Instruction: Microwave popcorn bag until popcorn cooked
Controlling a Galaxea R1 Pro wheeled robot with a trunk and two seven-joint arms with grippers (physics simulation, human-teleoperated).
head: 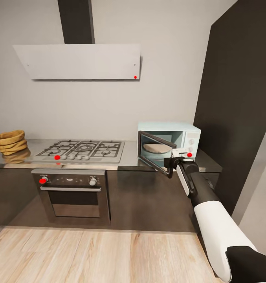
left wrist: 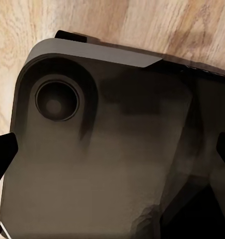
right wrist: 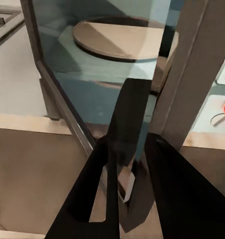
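Your right gripper (head: pixel 173 162) sits at the free edge of the microwave's door (head: pixel 156 151), and the right wrist view shows its dark fingers (right wrist: pixel 119 164) nearly together around the thin edge of that door, so it looks pinched on it, though the contact itself is hard to make out. That hold makes sense as the way to swing the door, which stands partly open. The microwave (head: pixel 188 131) stands at the right end of the countertop (head: pixel 127 159), and its round turntable (head: pixel 155 148) is bare, so nothing has gone in yet. The popcorn bag (head: pixel 11 142) rests far off at the left end of the same countertop, beyond the gas hob (head: pixel 81 151), well apart from the oven. I judge you are freeing the opening first so the bag has a clear way in. Your left wrist camera looks down past a dark part of the robot's body at wooden floor (left wrist: pixel 22 45); whether that hand is open, I cannot tell.
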